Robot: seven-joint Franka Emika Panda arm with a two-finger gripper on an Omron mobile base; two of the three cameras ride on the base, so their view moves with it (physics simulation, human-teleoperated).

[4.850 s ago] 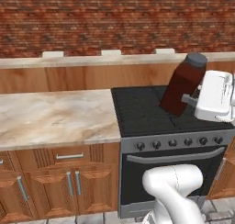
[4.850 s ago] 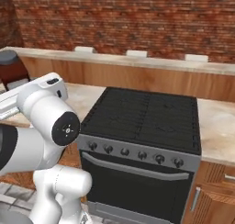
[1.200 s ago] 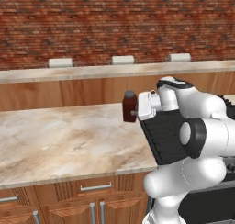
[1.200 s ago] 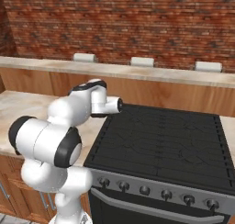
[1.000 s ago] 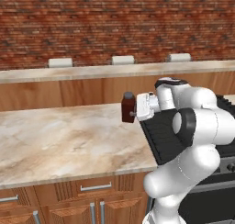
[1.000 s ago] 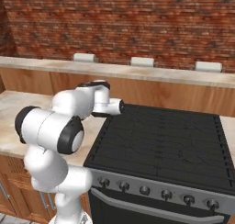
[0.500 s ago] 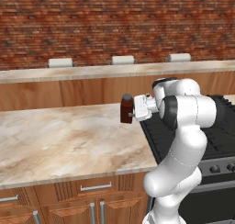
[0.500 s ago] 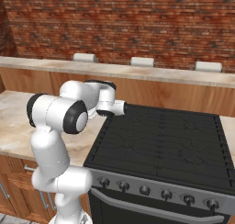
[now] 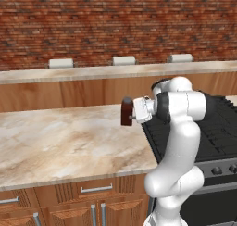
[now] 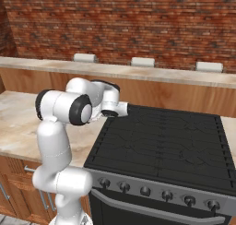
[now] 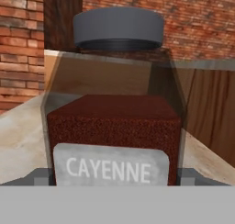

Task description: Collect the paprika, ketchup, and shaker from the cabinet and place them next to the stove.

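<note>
1. The paprika [image 11: 114,122], a wide dark red jar with a dark cap and a pale label reading CAYENNE, stands upright, its long axis vertical, squarely in front of my hand camera.
2. In my left base view the paprika [image 9: 127,111] sits over the marble counter [image 9: 65,141], close to the left edge of the stove [image 9: 217,128]; I cannot tell whether its base touches the stone.
3. The gripper [image 9: 133,112] reaches in level from the stove side, its two finger tips [image 11: 42,177] flanking the jar's lower body at left and right.
4. The jaws stand spread wide around the jar; whether they press its walls or have let go, I cannot tell.
5. I judge the coming move turns on this: the jar lies dead ahead between the fingers, so it must be set down and free of the jaws before any straight pull back toward the stove.
</note>
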